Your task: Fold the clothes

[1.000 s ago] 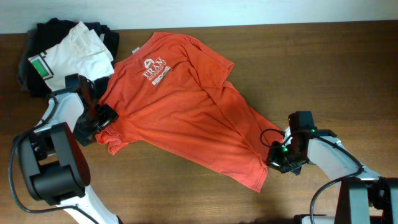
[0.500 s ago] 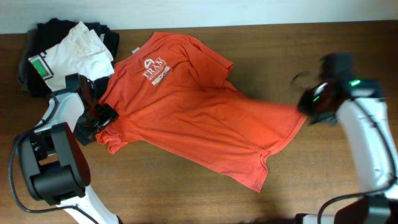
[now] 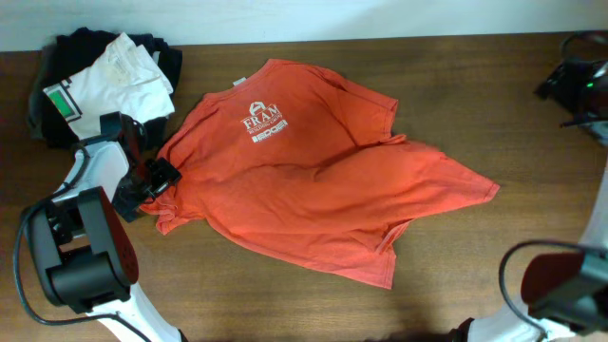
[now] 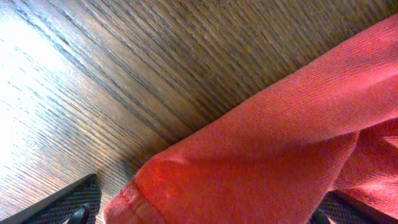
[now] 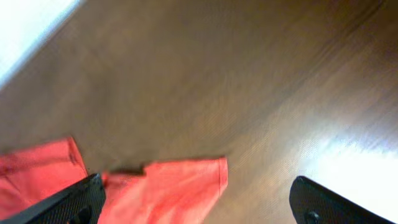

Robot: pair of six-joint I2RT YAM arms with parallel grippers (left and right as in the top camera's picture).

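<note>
the red-orange t-shirt [image 3: 323,190] is laid out flat-ish and rumpled across the middle of the wooden table [image 3: 475,66], chest side up, collar toward the far left, hem corner stretched out to the right. white block lettering is printed on the chest [image 3: 264,123]: "fram" can be read in the top line, with a small white logo above it. the smaller lines underneath are too tiny to be made out. a neck label can't really be picked out from overhead.

the left gripper [image 3: 160,179] is parked on the shirt's left sleeve. in the left wrist view its jaws are seen spread wide, only the dark fingertips [image 4: 65,208] poking in at the bottom corners. the sleeve's hemmed edge [image 4: 280,143] is bunched in the gap between them, so it's not clamped on anything.

the right gripper [image 3: 573,84] is up at the far right edge, blurry and partly cut off by the frame, well apart from the shirt. in the right wrist view [image 5: 193,196] the jaws are spread with nothing between them. a corner of the shirt [image 5: 177,180] is seen on the table below, all smeared by blur.

at the far left corner a white garment [image 3: 109,76] with a green patch [image 3: 63,100] is piled on black folded garments [image 3: 62,47]. whatever is on the patch can't be read.
</note>
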